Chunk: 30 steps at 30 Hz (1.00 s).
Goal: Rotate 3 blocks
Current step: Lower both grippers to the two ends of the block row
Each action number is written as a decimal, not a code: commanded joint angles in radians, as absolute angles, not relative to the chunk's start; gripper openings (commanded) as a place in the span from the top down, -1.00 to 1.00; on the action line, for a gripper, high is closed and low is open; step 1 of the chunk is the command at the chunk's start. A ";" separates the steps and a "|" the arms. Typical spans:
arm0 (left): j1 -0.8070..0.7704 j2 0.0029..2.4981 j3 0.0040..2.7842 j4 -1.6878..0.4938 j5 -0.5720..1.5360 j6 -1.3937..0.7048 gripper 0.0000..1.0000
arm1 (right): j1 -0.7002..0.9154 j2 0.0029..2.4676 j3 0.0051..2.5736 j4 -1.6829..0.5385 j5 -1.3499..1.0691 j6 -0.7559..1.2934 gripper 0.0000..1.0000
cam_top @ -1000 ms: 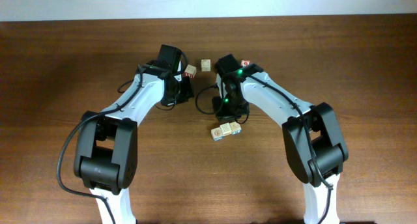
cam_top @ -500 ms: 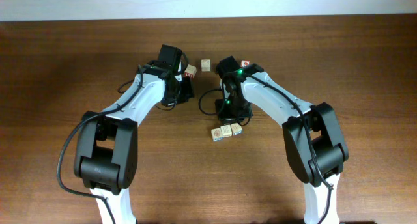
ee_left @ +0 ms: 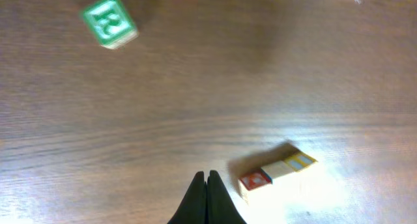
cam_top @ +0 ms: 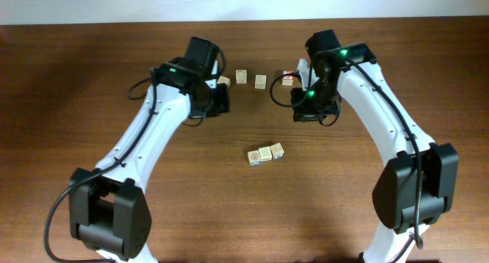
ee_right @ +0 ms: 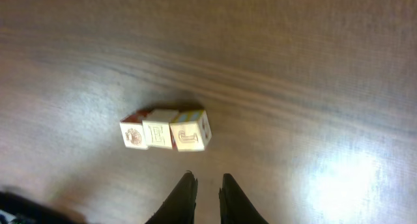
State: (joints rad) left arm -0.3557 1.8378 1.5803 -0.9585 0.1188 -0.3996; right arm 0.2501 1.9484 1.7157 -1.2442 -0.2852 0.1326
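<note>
Three pale wooden blocks [cam_top: 266, 153] lie side by side in a short row at the table's middle, touched by neither gripper. The right wrist view shows the row [ee_right: 165, 129] ahead and to the left of my right gripper [ee_right: 209, 188], whose fingers stand a narrow gap apart with nothing between them. In the left wrist view the row [ee_left: 277, 172] lies just right of my left gripper [ee_left: 207, 185], which is shut and empty. From overhead, the left gripper [cam_top: 216, 104] hangs back left of the row and the right gripper [cam_top: 313, 110] back right.
Several loose cubes sit in a line along the back between the two arms: one [cam_top: 224, 81] beside the left arm, two more [cam_top: 241, 76] [cam_top: 260, 80], and a red-faced one [cam_top: 287, 78] beside the right arm. A green-lettered cube [ee_left: 107, 20] shows in the left wrist view.
My right arm has swung from over the row of blocks to the back right, uncovering a cube at the back. The left arm has shifted too. The row stays put.
</note>
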 commanded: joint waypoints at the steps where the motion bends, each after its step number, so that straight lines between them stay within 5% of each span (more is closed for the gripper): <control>1: -0.414 1.836 1.495 -0.924 0.108 -0.472 1.00 | 0.247 1.946 1.613 -1.196 -0.303 0.081 0.70; 11: -0.489 1.837 1.218 -0.733 0.112 -0.764 1.00 | 0.270 1.959 1.312 -0.866 -0.307 0.081 0.83; 30: -0.510 1.837 1.221 -0.706 0.119 -0.664 1.00 | 0.319 1.995 1.313 -0.885 -0.460 0.105 0.85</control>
